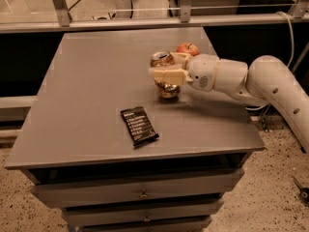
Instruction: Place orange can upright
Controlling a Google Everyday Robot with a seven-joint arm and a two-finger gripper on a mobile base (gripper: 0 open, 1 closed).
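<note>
The orange can stands upright, its silver top up and its base at or just above the grey table, right of centre. My gripper reaches in from the right on the white arm. Its pale fingers are opening across the can's middle and hide much of the label.
A red apple sits just behind the gripper, close to the can. A black snack packet lies flat toward the table's front. Drawers are below the tabletop. A railing runs behind the table.
</note>
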